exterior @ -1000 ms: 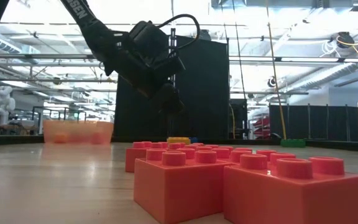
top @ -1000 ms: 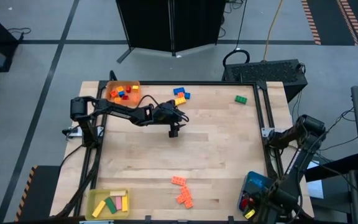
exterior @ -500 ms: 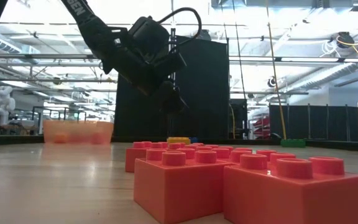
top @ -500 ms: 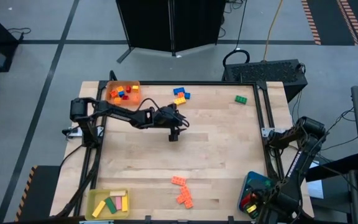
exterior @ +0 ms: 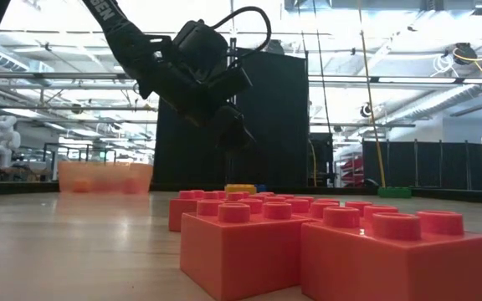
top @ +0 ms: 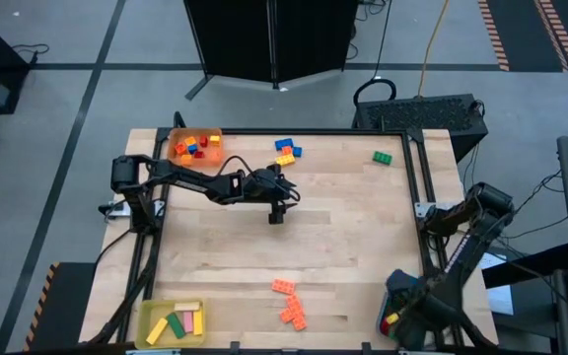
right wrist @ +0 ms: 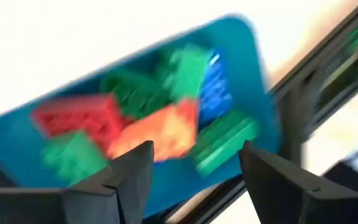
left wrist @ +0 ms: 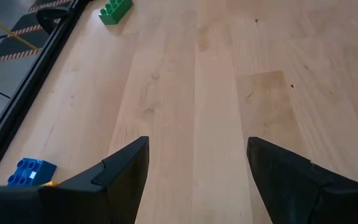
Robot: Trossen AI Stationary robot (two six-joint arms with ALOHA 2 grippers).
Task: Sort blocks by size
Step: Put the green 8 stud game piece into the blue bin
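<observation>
Studded plastic blocks [right wrist: 166,127], seemingly jumbled, in smooth rounded blue tray [right wrist: 247,37].

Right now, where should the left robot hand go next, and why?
Probably toward the blue and yellow blocks near the table's far edge. The left gripper hangs open and empty over bare wood close by, and those blocks lie outside any tray. The right gripper is open over the blue tray.
</observation>
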